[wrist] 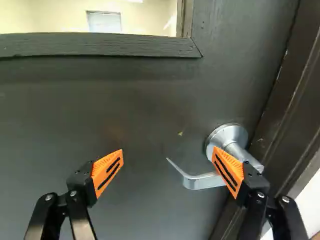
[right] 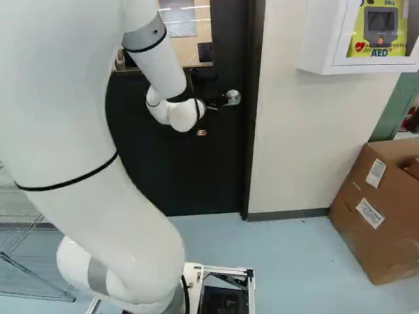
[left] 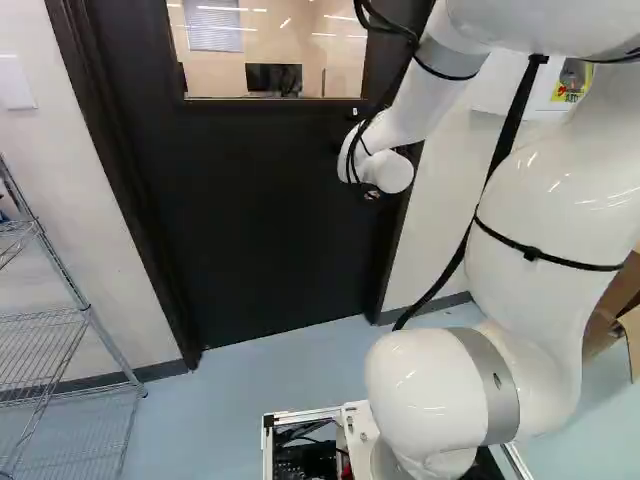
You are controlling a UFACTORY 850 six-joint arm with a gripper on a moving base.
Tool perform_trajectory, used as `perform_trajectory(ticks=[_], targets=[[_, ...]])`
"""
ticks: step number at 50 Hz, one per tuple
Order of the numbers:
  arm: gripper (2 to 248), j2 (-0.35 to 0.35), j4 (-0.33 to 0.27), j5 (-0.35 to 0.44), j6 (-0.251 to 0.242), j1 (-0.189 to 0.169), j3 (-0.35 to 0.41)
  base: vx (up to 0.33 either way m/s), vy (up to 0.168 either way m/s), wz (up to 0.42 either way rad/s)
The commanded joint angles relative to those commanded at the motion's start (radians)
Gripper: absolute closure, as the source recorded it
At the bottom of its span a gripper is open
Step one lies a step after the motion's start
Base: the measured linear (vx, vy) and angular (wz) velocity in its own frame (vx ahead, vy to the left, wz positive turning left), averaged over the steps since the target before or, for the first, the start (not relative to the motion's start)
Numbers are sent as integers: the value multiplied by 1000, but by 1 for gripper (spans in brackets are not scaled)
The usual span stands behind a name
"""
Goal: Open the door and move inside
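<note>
White arm (right: pixel 72 85) in front, wide-spread gripper (right: pixel 208 119) at the door handle

The black door (left: pixel 265 230) is seen closed in its dark frame (left: pixel 120 180), beyond the arm. Through its window (left: pixel 220 55) a room with a dark screen (left: pixel 273 78) is shown.

At the left of the left base view a wire shelf unit (left: pixel 88 313) is stood by the wall (right: pixel 291 144); what may be held at its cut-off edge cannot be told. At the right of the right base view a cardboard box (right: pixel 366 242) is set on the blue floor (right: pixel 291 252), with a smaller brown piece (right: pixel 412 169) contained at its open top. Above, a white cabinet (right: pixel 317 52) is fixed to the wall, and a yellow device (right: pixel 360 31) with a grey panel is housed inside it. Beside the arm's foot, black parts (right: pixel 224 299) are enclosed by the white base frame (right: pixel 251 297).

In the wrist view the gripper (wrist: pixel 168 151) is held wide, its orange pads (wrist: pixel 107 170) well apart. The silver handle (wrist: pixel 202 181) is mounted on the door near the frame, its curved tip pointed toward the gap. Its lever is partly covered by one pad; whether the two are touching cannot be told.
</note>
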Motion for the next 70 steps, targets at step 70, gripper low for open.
perform_trajectory(ticks=[70], targets=[[3,-131,0,0,0,0,17,0,0,0]])
